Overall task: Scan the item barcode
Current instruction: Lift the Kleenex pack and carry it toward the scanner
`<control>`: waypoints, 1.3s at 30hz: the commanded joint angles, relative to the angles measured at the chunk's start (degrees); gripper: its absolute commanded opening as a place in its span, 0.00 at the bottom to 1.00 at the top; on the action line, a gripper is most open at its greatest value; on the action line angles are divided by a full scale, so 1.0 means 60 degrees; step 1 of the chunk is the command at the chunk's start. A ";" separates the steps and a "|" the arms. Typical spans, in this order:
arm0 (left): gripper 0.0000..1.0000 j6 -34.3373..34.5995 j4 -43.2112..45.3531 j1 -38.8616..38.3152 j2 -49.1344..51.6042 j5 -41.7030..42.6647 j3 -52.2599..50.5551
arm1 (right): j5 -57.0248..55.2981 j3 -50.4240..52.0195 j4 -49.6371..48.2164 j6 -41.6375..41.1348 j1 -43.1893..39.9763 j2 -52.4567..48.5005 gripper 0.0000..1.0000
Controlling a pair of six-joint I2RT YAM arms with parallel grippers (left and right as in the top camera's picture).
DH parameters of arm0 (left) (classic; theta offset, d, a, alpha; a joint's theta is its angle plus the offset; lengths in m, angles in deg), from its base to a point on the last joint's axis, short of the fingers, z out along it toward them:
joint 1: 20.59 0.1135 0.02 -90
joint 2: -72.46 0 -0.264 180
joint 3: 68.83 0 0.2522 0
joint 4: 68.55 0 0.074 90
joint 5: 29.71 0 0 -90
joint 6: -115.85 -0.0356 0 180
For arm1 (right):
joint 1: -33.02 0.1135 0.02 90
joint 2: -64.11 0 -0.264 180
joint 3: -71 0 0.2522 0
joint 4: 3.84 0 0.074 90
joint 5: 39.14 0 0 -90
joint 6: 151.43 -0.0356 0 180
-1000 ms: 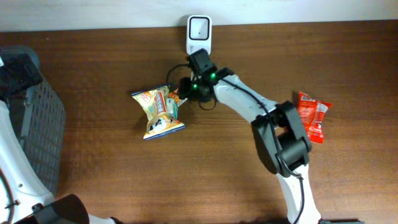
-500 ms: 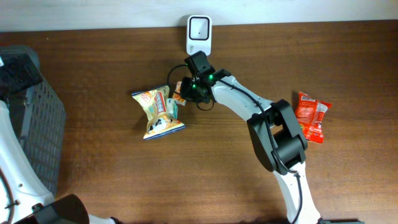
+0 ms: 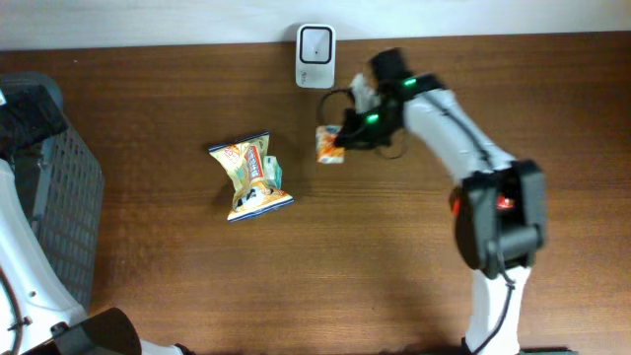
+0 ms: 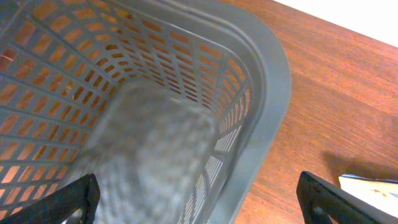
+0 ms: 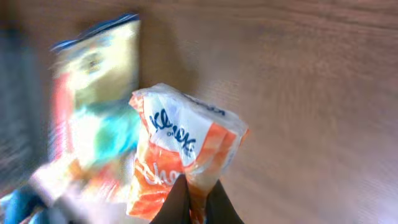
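Your right gripper (image 3: 347, 136) is clamped on the Kleenex tissue pack (image 3: 329, 144) — in the wrist view its fingertips (image 5: 177, 202) pinch the pack's lower edge. The pack is just on the near side of the white scanner (image 3: 315, 42), not touching it. A yellow snack bag (image 3: 251, 177) lies flat to the left, apart from the pack. Your left gripper (image 4: 199, 205) — jaws spread wide, holding nothing — hangs over the grey basket (image 4: 267, 74) at the left edge.
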 commanded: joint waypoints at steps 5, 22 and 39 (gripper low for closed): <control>0.99 -0.0146 0.0004 0.0025 -0.0033 0.0000 0.0000 | 0.4677 0.0036 0.1698 0.3876 -0.1541 0.0780 0.04; 0.99 -0.0146 0.0004 0.0025 -0.0033 0.0000 0.0000 | 0.8429 -0.0113 0.2765 0.4579 -0.2430 0.0827 0.04; 0.99 -0.0146 0.0004 0.0025 -0.0033 0.0000 0.0000 | 0.0321 -0.2171 0.3064 0.1876 -0.0652 0.2590 0.04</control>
